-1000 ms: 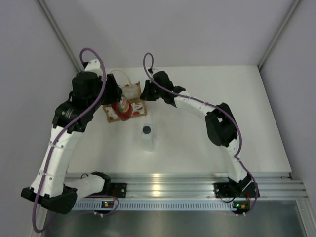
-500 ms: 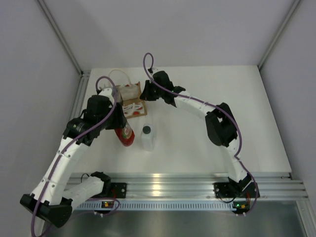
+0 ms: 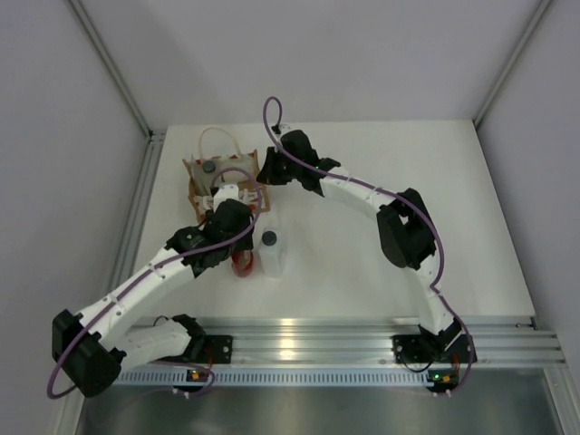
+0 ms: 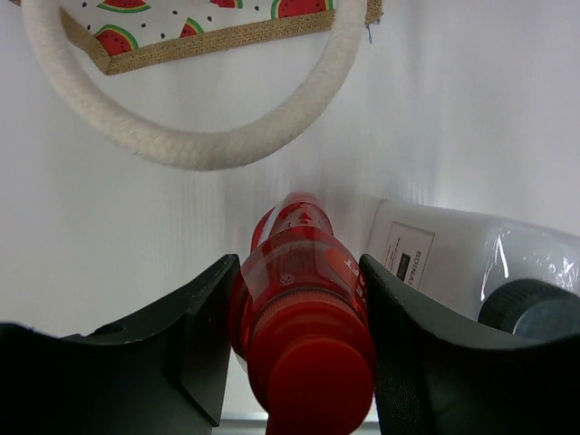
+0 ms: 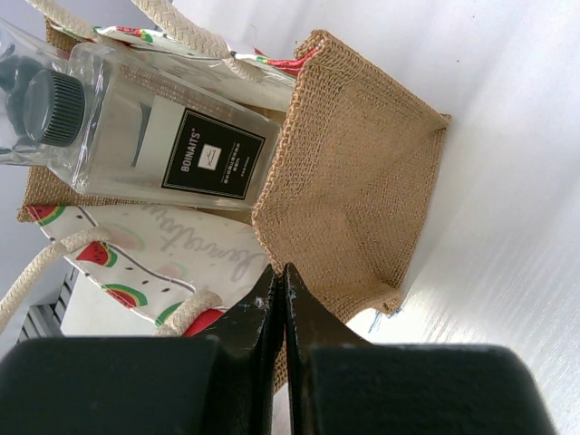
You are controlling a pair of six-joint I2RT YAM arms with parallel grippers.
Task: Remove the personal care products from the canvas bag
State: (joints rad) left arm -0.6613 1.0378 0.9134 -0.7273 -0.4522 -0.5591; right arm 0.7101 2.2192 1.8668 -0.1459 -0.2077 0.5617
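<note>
Label (image 5: pixel 212 156) "BOINAITS" on bottle (image 5: pixel 118 127) in canvas bag (image 5: pixel 362 181)

A white bottle (image 4: pixel 453 263) stands just beside the right finger of the left gripper (image 4: pixel 297 272); that side is blocked. The red bottle (image 4: pixel 304 313) fills its jaws. Ahead, the rope handle (image 4: pixel 181 149) of the canvas bag (image 4: pixel 181 41) lies across the way. On the left is open table (image 4: pixel 109 236).

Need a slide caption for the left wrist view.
Left gripper grips the red bottle beside a white bottle; canvas bag and rope handle beyond.
</note>
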